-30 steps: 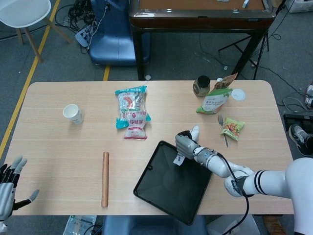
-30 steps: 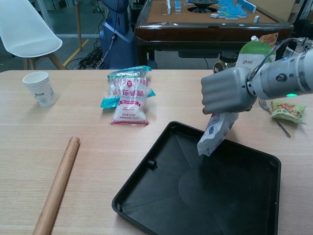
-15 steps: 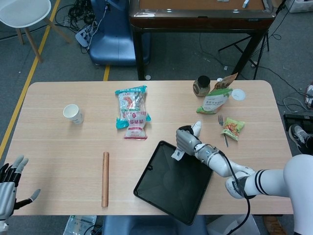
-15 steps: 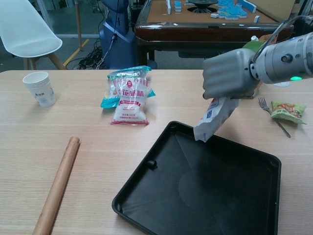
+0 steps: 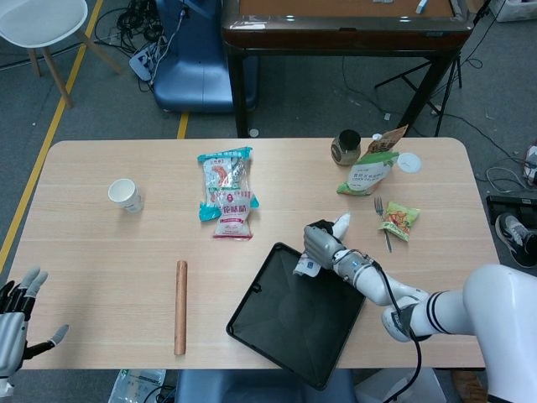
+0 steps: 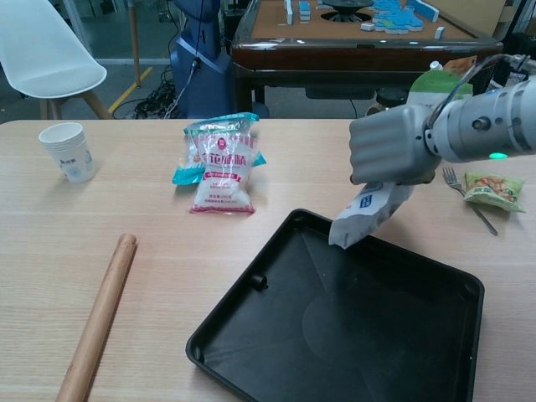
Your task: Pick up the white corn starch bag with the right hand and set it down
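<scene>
- The right robot hand [image 6: 392,149] pinched the crinkly white corn starch bag [image 6: 362,216]; its blue label was too small to read.
- The bag hung over the shiny black tray's [image 6: 276,352] far corner.
- The left robot hand [image 5: 17,317] was spread at the surface's [image 5: 109,252] near left corner.

Right hand [image 6: 391,148] is a chunky matte grey shell, with the white bag's other end poking out in the head view. The wrist behind it is a silver-grey cylinder with a small green light glowing. A thin black cable loops along the white forearm, which has black bands. Left hand [image 5: 17,316] has grey fingers over black.
</scene>
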Robot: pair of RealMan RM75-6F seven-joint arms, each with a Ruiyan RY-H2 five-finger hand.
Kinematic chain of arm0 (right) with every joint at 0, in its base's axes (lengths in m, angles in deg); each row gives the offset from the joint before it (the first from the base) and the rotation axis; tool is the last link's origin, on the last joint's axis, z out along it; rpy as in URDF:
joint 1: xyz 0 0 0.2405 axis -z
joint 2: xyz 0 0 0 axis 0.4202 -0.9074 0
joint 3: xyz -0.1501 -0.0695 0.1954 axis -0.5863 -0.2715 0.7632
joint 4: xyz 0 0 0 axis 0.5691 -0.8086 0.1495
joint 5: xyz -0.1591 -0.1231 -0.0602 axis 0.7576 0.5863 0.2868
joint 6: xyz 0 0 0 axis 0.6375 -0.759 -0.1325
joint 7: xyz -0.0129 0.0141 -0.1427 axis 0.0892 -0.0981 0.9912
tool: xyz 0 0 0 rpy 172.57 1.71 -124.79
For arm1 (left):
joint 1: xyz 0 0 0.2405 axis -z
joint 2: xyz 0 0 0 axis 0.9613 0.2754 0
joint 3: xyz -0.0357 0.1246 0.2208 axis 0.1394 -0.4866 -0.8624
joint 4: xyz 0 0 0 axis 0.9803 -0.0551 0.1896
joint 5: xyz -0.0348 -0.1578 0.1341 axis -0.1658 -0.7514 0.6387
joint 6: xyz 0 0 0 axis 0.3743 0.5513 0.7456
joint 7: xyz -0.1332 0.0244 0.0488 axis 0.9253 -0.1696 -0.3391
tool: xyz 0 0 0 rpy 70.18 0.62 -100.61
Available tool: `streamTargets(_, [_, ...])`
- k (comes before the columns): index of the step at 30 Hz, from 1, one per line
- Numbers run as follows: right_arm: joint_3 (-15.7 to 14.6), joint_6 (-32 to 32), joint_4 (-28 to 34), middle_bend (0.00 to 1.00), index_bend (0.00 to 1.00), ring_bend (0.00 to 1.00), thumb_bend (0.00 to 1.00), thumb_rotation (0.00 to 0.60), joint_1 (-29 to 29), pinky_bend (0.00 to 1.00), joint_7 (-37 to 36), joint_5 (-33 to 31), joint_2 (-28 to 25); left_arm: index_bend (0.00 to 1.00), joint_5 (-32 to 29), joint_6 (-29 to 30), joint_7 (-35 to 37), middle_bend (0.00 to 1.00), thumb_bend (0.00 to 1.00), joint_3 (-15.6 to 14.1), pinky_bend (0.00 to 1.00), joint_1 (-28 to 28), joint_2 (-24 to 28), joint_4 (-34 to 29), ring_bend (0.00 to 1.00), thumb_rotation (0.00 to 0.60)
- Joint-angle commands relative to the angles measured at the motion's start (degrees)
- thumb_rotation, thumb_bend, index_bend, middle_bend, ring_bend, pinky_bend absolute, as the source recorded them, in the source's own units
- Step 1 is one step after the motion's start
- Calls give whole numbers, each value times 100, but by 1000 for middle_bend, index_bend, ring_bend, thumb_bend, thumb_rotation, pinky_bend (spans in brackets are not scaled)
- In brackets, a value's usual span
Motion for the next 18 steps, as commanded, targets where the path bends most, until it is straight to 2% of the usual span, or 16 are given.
streamTargets(1, [-5,-138,218,951,984,895,1000,600,-85,961,-104,94,-218,65,15,-10,-11,48,194,-6,11,8,2,-6,109,600])
streamTargets(11, [-48,-281,190,953,985,897,1000,600,116,961,-675,412,-337,65,7,-33,-52,48,193,-8,11,16,15,-42,109,600])
streamTargets(14, [7,-452,38,953,985,898,1000,600,339,961,-1034,750,-270,65,14,-40,-71,48,193,-3,11,27,15,-56,109,600])
streamTargets(18, [155,-710,-266,953,985,898,1000,600,773,961,-1876,1265,-146,65,14,-62,-114,48,193,3,11,45,15,-84,109,600])
